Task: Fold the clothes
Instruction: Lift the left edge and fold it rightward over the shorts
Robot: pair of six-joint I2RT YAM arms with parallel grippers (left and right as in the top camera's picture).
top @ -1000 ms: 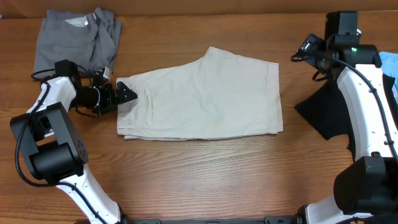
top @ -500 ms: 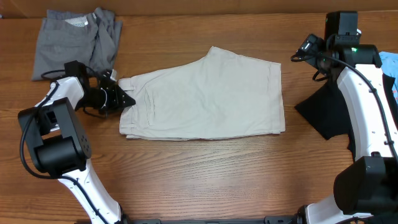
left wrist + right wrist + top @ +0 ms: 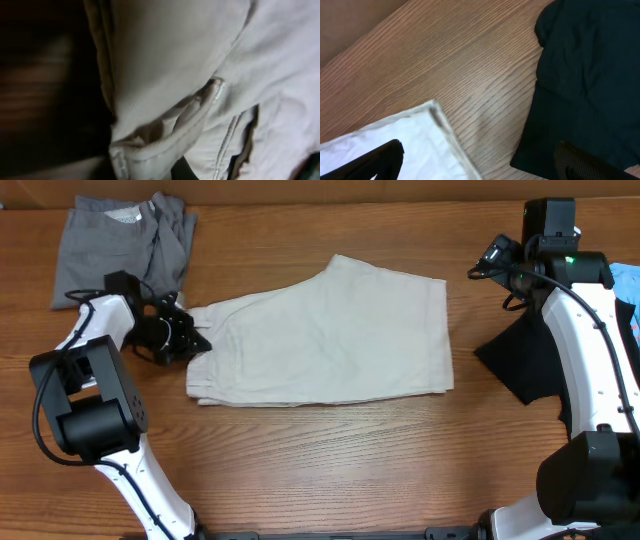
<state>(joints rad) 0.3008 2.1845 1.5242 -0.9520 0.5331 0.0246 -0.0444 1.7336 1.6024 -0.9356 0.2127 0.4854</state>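
At the far left corner of the wooden worktop (image 3: 330, 470) lie the grey shorts (image 3: 115, 245), a soft and crumpled heap with uneven folds.

Just below them the left pincer (image 3: 197, 340) is at the waistband edge of the beige shorts (image 3: 330, 335), touching the cloth. In the left wrist view this cloth fills most of the picture. It is pale cotton with a thick stitched seam (image 3: 165, 145) that curves in a raised fold, and the left side is in dark shadow. The fingers are hardly visible there, but the pincer is clamped on the cloth.

The beige shorts lie flat in the middle of the worktop, nearly rectangular, with mild wrinkles and a slanted upper edge.

To the right, well apart from them, lies the black T-shirt (image 3: 520, 360), a dark matte cloth, partly under the white right arm (image 3: 590, 350). The right pincer (image 3: 477, 160) hangs above bare wood grain with its black fingers (image 3: 380, 157) wide apart and nothing between them. In its view a hemmed corner of the beige shorts is at the left and the black T-shirt is at the right.
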